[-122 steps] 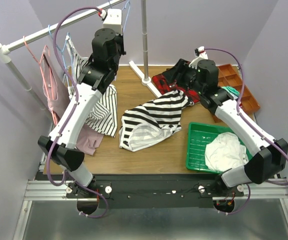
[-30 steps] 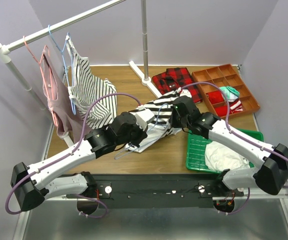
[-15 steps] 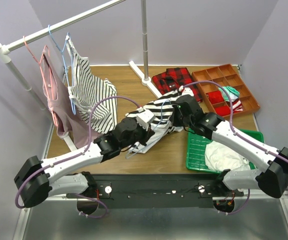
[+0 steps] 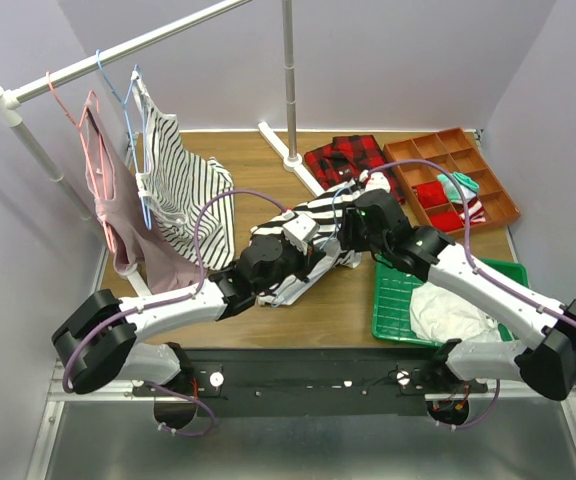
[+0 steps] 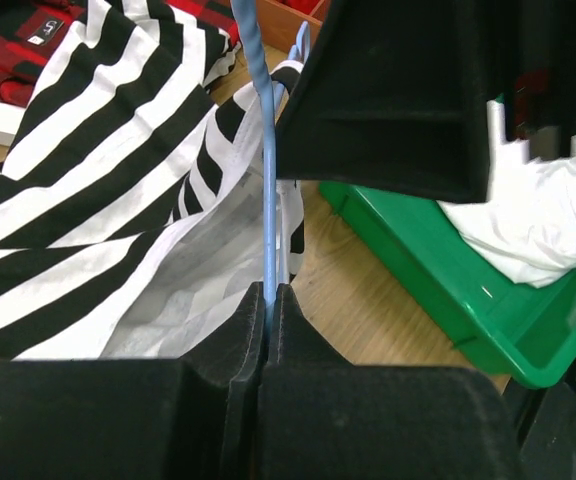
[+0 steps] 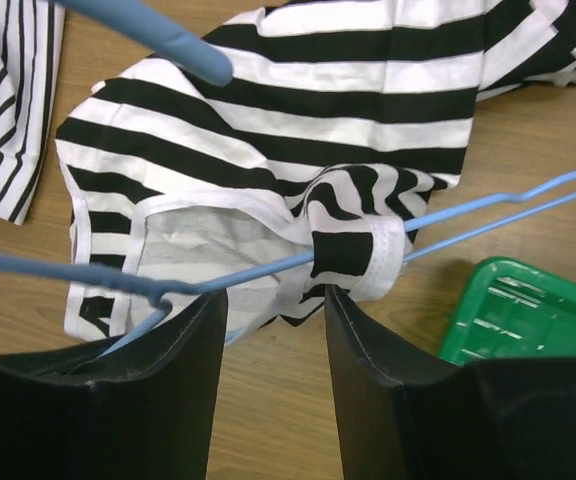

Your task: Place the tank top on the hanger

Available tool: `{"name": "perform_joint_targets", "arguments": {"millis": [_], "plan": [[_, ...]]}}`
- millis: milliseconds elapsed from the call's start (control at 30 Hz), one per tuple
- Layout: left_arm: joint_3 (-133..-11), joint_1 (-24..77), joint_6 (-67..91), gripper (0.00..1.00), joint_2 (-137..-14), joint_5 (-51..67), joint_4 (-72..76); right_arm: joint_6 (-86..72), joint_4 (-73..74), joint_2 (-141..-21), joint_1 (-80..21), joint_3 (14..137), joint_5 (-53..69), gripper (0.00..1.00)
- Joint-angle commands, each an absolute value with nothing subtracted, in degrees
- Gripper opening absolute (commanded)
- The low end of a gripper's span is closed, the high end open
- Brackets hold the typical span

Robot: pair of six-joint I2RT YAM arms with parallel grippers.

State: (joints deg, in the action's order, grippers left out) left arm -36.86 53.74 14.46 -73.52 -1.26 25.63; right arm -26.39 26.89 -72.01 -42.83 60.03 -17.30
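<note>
The tank top (image 4: 303,212), with bold black-and-white stripes, lies crumpled mid-table. In the right wrist view one strap (image 6: 361,256) of the tank top (image 6: 348,110) is looped round an arm of the light-blue hanger (image 6: 258,270). My left gripper (image 5: 270,292) is shut on the hanger (image 5: 266,200), whose wire runs up over the paler inside of the tank top (image 5: 88,170). My right gripper (image 6: 276,295) stands open just in front of the strap, with nothing between its fingers. From above, both grippers meet over the top, the right gripper (image 4: 353,228) close beside the left one (image 4: 313,255).
A green tray (image 4: 393,290) holding a white cloth (image 4: 448,310) sits at the front right. Behind it are an orange divided tray (image 4: 458,160) and a red plaid garment (image 4: 346,158). A rail at the left carries a fine-striped top (image 4: 183,190) and a pink top (image 4: 108,200).
My right gripper has opened and let go of the strap, which now hangs on the hanger arm. The left arm has pushed the hanger farther right, into the top.
</note>
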Motion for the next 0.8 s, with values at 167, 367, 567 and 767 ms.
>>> {"name": "perform_joint_targets", "arguments": {"millis": [167, 367, 567, 767], "plan": [[-39.1, 52.1, 14.1, 0.00, -75.2, 2.3, 29.1, -17.3, 15.0, -59.3, -43.3, 54.5, -12.0, 0.53], [-41.2, 52.1, 13.0, 0.00, -75.5, 5.4, 25.7, -14.2, 11.0, -63.5, -43.3, 56.3, -10.5, 0.52], [-42.7, 52.1, 12.7, 0.00, -75.7, 7.8, 23.7, -13.6, 8.4, -68.4, -43.4, 57.3, -14.5, 0.49], [-43.3, 52.0, 13.2, 0.00, -75.5, 8.0, 21.2, -13.8, 4.7, -68.5, -43.3, 54.4, -20.2, 0.12]]}}
